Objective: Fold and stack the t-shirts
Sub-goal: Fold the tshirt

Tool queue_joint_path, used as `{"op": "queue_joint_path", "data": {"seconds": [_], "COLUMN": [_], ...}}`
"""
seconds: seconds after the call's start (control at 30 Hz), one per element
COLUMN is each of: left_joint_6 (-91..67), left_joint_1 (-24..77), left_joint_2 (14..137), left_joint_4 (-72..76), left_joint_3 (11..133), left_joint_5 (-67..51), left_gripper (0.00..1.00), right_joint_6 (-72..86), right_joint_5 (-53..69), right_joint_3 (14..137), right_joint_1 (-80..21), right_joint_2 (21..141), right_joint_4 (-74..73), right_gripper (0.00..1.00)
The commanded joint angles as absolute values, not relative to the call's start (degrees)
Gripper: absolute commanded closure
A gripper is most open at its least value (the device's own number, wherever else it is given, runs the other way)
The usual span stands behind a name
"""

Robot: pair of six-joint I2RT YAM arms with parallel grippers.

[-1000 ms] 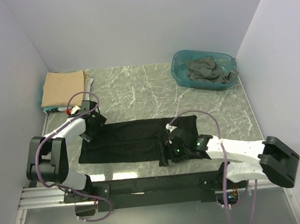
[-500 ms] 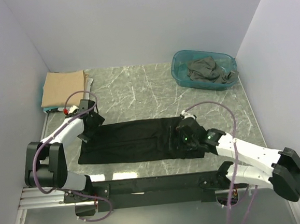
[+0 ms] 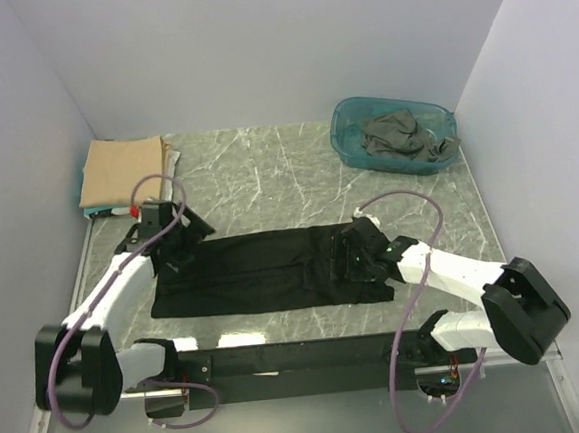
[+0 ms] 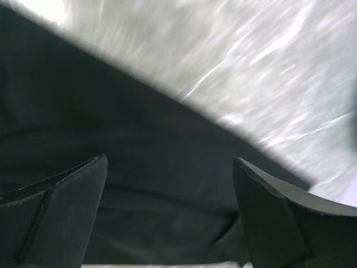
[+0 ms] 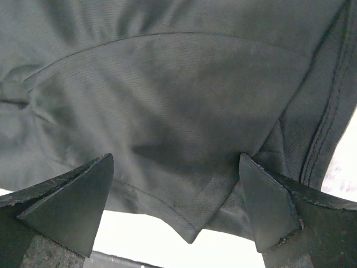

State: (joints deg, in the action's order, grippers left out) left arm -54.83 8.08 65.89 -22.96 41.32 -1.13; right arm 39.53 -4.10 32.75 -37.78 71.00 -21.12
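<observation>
Translucent teal tub (image 3: pixel 342 140) at far right corner of grey marble table (image 3: pixel 256 179); pale walls (image 3: pixel 256 49) around.

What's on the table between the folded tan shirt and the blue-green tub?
Nothing: in the top view, only bare marble table lies between the tan shirt and the tub.

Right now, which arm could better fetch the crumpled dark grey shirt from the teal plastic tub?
Probably right: the open right gripper is nearer the teal plastic tub than the left gripper.
</observation>
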Motion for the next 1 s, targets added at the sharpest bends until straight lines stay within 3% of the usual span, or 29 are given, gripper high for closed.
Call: {"op": "queue_joint_path", "data": {"seconds": [0.0,0.27,0.6,0.97], "left_joint_6": [-51.2,-50.6,-51.2,-60.1], "left_joint_1": [9.0,13.6,22.2,35.0], "left_joint_2": [70.4,73.3,73.4,65.2], "left_joint_4": [-20.5,-19.7,-18.6,-17.8], "left_joint_3": [37.7,35.2,31.5,25.7], "left_joint_5": [-8.3,-4.7,-5.2,-16.0], "left_gripper": [0.01,0.01,0.01,0.01], "right_joint_6": [38.4,36.1,29.6,21.4], "right_joint_5": [-8.3,-14.4,-12.1,-7.9], "right_joint_3": [34.7,43.7,69.0,91.9], "right_joint_1": [-36.5,-35.4,-33.4,-32.3], "right_joint_2": [74.6,88.5,110.1,125.7], "right_joint_4": [-18.4,-17.0,-21.4,-28.7], "right_gripper": [0.01,0.02,0.02,0.03]}}
